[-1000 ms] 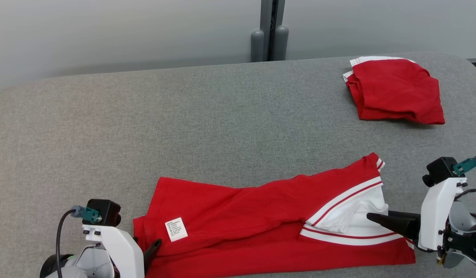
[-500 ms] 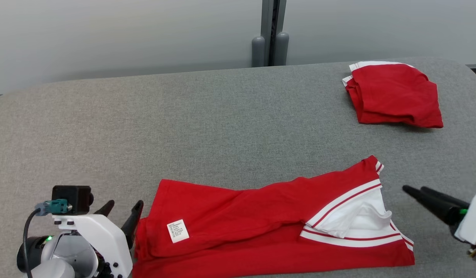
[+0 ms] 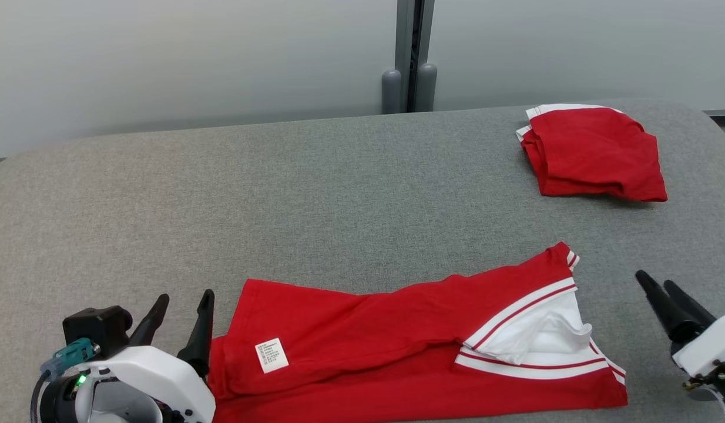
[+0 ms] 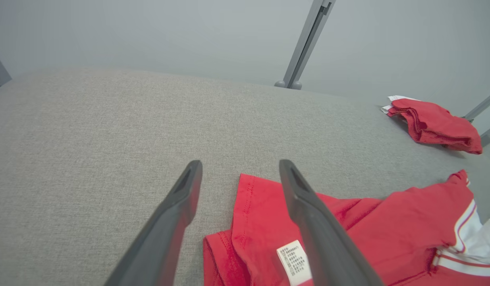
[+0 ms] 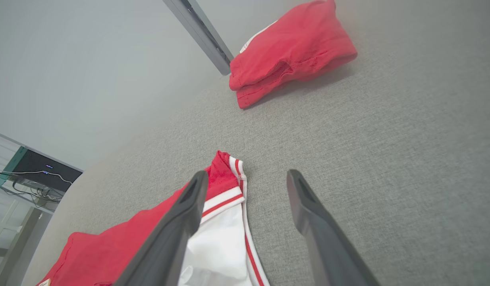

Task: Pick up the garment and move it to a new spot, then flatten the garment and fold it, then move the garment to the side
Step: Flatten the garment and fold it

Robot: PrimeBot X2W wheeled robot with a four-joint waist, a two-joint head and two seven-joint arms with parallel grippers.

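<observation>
Grey fabric table (image 3: 339, 176), pale wall (image 3: 163, 53) w/ metal post (image 3: 407, 53) behind.

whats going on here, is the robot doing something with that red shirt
A two-armed robot is folding clothes on a grey fabric-covered table. A red garment with white trim lies partly folded along the near edge, its care label facing up. The left gripper is open beside the garment's left end, and the right gripper is open just off its right end. Neither one holds the cloth. A second red garment sits already folded at the far right corner.
</observation>
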